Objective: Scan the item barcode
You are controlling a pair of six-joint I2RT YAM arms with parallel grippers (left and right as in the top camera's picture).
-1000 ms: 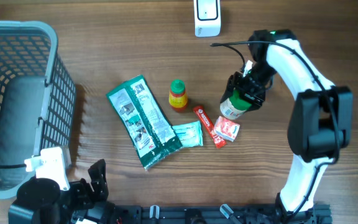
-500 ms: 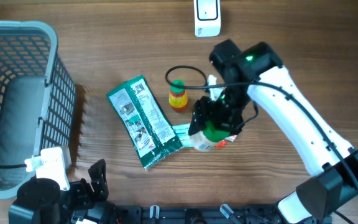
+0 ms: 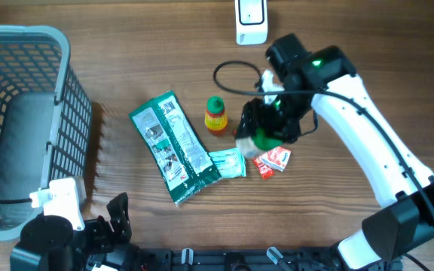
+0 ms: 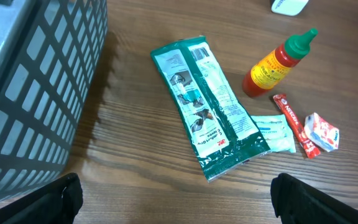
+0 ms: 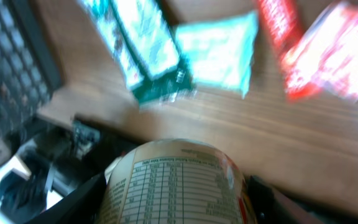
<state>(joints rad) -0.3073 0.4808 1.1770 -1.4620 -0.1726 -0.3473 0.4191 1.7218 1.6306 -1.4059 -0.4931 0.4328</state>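
Note:
My right gripper [image 3: 268, 129] is shut on the item, a round container [image 3: 256, 141] with a green lid and a pale printed label, held tilted above the small sachets at mid table. In the right wrist view the container [image 5: 176, 183] fills the lower middle, its nutrition table facing the camera, with a dark finger on each side of it; the view is blurred and I see no barcode. A white scanner [image 3: 251, 21] stands at the table's far edge. My left gripper [image 4: 179, 205] hangs open over bare wood near the front left, holding nothing.
A grey basket [image 3: 72, 135] fills the left side. A green packet [image 3: 175, 147], a red sauce bottle [image 3: 215, 115], a pale teal sachet [image 3: 227, 162], a red stick sachet [image 3: 264, 168] and a red-white packet [image 3: 277, 157] lie at mid table.
My right arm swung left with the container, from the right of the sachets to over them, then drew back a little toward the far side. The left arm stayed still.

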